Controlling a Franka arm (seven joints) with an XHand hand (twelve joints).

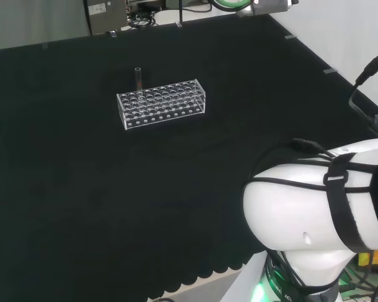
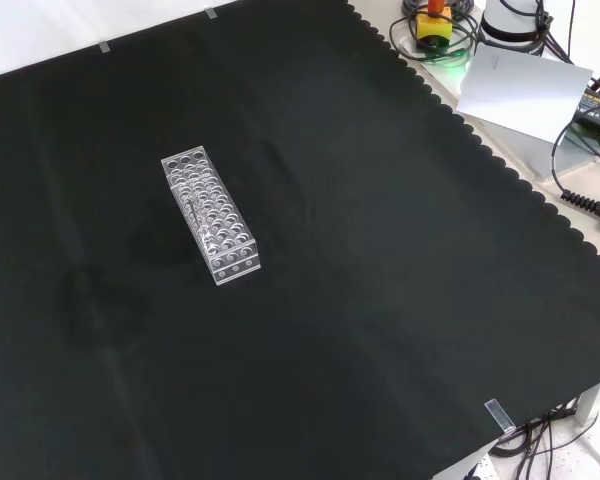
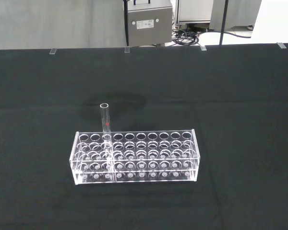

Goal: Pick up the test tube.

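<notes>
A clear test tube (image 3: 105,120) stands upright in a clear plastic rack (image 3: 134,155), in a hole near one end of the far row. In the head view the test tube (image 1: 138,77) rises above the rack (image 1: 162,103) at its far left corner. In the front view the rack (image 2: 209,214) lies on the left half of the black cloth, and the tube is hard to pick out among the holes there.
Black cloth (image 1: 82,189) covers the bench, with a scalloped edge near the arm's base. The arm's white link (image 1: 321,207) fills the head view's lower right. Cables and a white sheet (image 2: 520,85) lie off the cloth in the front view.
</notes>
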